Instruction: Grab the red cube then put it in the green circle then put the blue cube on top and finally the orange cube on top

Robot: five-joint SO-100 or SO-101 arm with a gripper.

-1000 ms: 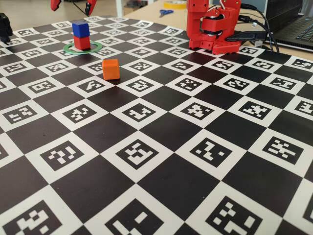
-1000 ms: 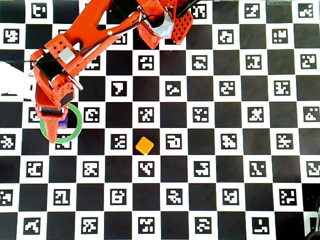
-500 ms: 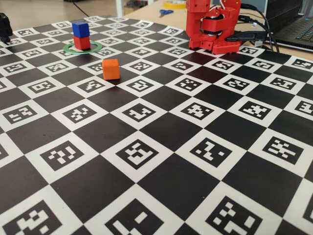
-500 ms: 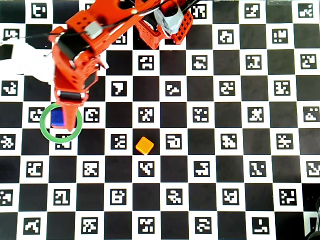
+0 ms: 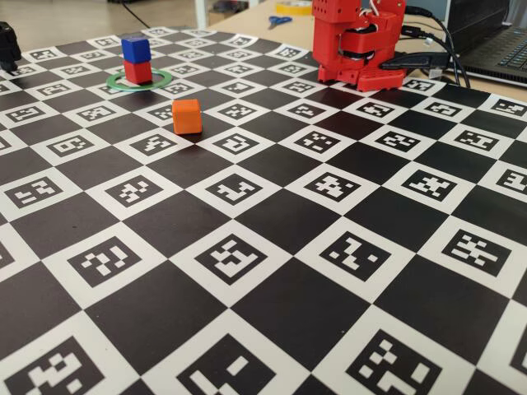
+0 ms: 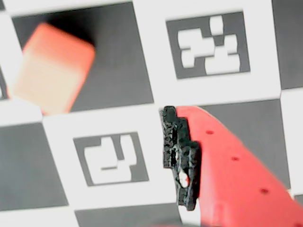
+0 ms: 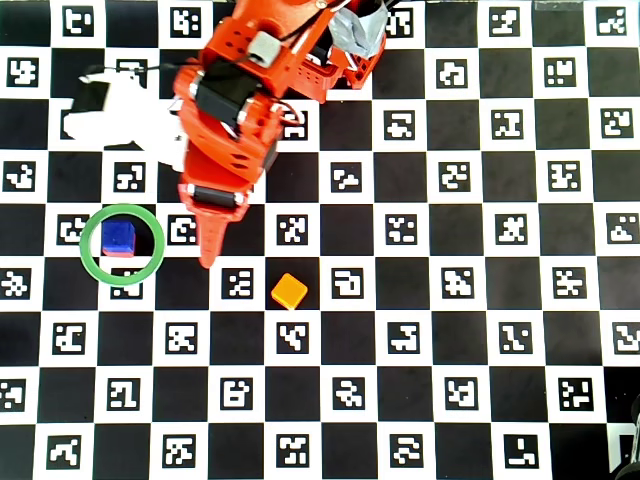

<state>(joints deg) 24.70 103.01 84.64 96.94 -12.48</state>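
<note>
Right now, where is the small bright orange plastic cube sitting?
In the overhead view the small bright orange plastic cube lies alone on the checkered board, right of the thin green ring and just below-right of the red tool.

Blue cube (image 5: 135, 48) stacked on red cube (image 5: 137, 72) inside green circle (image 5: 161, 80), orange cube (image 5: 187, 116) set apart on checkered bench (image 5: 280, 222)

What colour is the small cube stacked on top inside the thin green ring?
Dark blue; the small blue plastic cube shows best in the fixed view.
</note>
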